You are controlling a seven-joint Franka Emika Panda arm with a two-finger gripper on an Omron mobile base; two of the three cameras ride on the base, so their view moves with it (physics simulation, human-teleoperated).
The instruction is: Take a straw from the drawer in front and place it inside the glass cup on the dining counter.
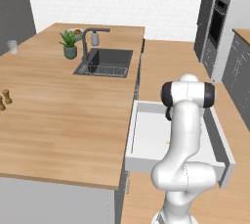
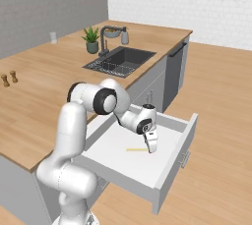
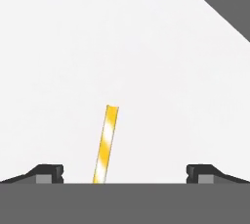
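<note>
One straw (image 3: 107, 142), striped yellow and pale, lies flat on the white floor of the open drawer (image 2: 172, 157), and I take the drawer as my landmark. I have the tool (image 2: 151, 146) lowered inside the drawer, pointing down at its floor, with the jaws spread wide and nothing between them.

In the right base view the straw rests near the middle of the drawer floor, one end close beneath the tool and the rest stretching away from it toward the worktop (image 1: 58, 115) side. In the hand view its long axis runs up the picture, roughly crosswise to the line between the two fingertips (image 3: 49, 173), and it sits nearer one fingertip than the other rather than midway. I judge the tool needs a small sideways shift to centre the straw before I close on it.

The glass cup (image 1: 12, 47) stands far from the drawer, at the distant edge of the light-wood worktop, beyond the sink (image 1: 105, 63).
</note>
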